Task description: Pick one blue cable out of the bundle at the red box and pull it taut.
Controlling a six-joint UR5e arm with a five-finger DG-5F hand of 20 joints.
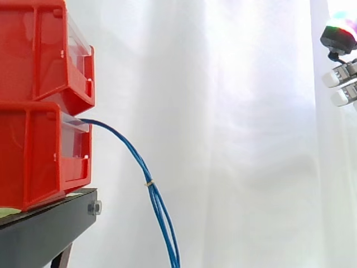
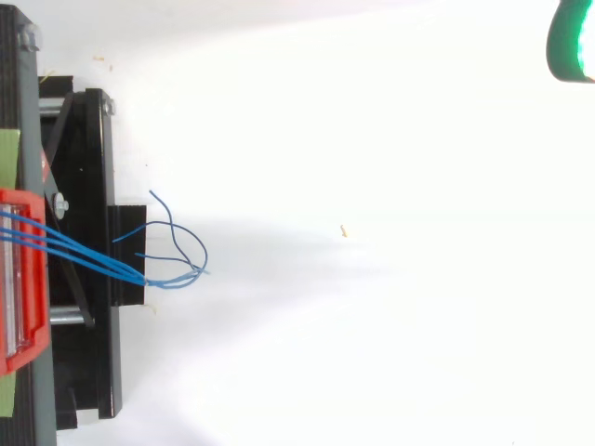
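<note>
A bundle of thin blue cables (image 1: pixel 146 173) leaves the front of the lower red bin (image 1: pixel 33 156) and hangs in a curve down past the bottom edge of the side view. A small pale tie (image 1: pixel 149 183) binds the strands partway down. From above, the cables (image 2: pixel 84 253) run rightward out of the red bin (image 2: pixel 26 279), and their loose ends curl in loops past the stand. My hand (image 1: pixel 341 78) is at the far right edge, high up and well clear of the cables. It is open, its fingers pointing left and holding nothing. One green-glowing pad (image 2: pixel 569 42) shows in the top view's upper right corner.
A second red bin (image 1: pixel 47 50) is stacked on the lower one. Both rest on a black stand (image 1: pixel 44 229), seen from above as a black frame (image 2: pixel 93 186). A white curtain hangs behind, and a wide gap lies between the cables and my hand.
</note>
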